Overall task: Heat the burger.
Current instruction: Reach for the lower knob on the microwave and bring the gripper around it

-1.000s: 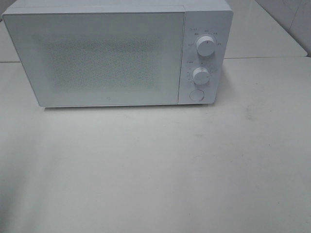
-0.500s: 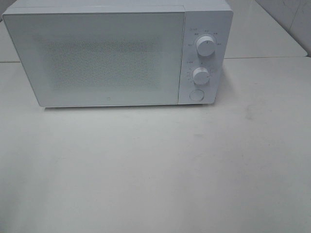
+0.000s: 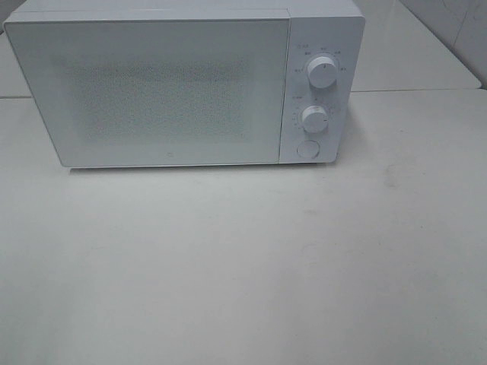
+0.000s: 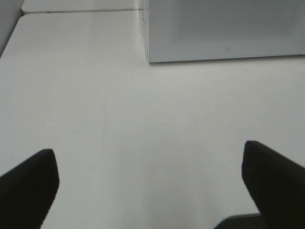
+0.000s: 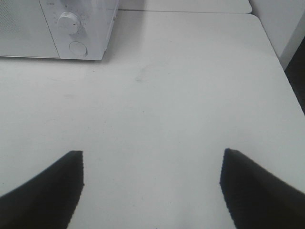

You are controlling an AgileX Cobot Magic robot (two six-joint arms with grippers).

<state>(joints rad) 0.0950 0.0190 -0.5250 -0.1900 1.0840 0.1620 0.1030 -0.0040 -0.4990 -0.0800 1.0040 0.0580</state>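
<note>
Setting reads as a robot test bench staged as a kitchen corner, not a lived-in kitchen. A white microwave [image 3: 183, 84] with an upper dial [image 3: 323, 72], a lower dial [image 3: 313, 119] and a round button [image 3: 307, 149] stands on a plain white worktop [image 3: 243, 266]. That worktop butts against a second matching white table [image 3: 411, 53] behind it, and what looks like a pale tiled wall [image 3: 466, 26] shows at the far right corner.
</note>
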